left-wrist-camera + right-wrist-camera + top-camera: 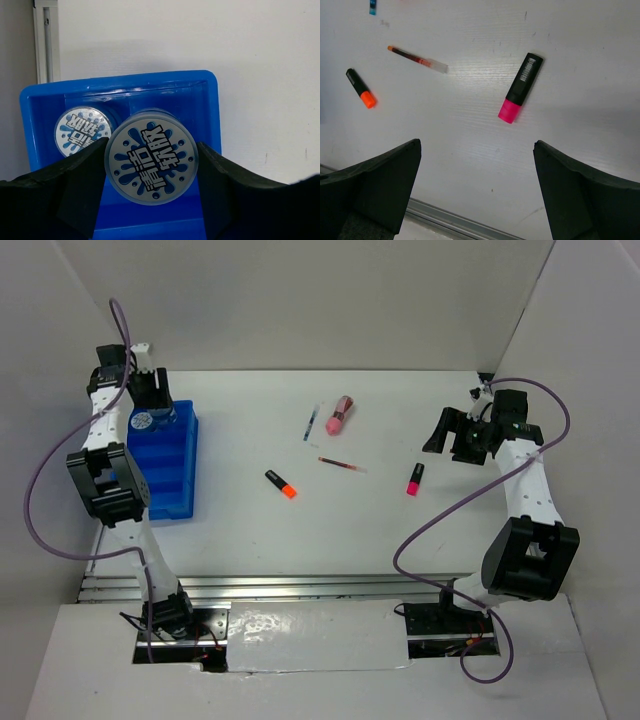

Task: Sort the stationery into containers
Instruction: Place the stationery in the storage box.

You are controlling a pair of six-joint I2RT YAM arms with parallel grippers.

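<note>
My left gripper [151,172] is shut on a round blue-white tub [151,162] and holds it over the far end compartment of the blue tray [120,80]. A second tub lies in that compartment, to the left. In the top view the left gripper [152,392] is over the tray's [175,490] far end. My right gripper [477,170] is open and empty above the table, apart from the black-pink highlighter [521,87]. The black-orange highlighter [361,88] and red pen [417,58] lie further left.
The thin blue pen [311,423] and the chunky pink marker [341,415] lie at the table's far middle. The pink highlighter [415,480], red pen [341,465] and orange highlighter [281,484] lie mid-table. White walls enclose the table on three sides.
</note>
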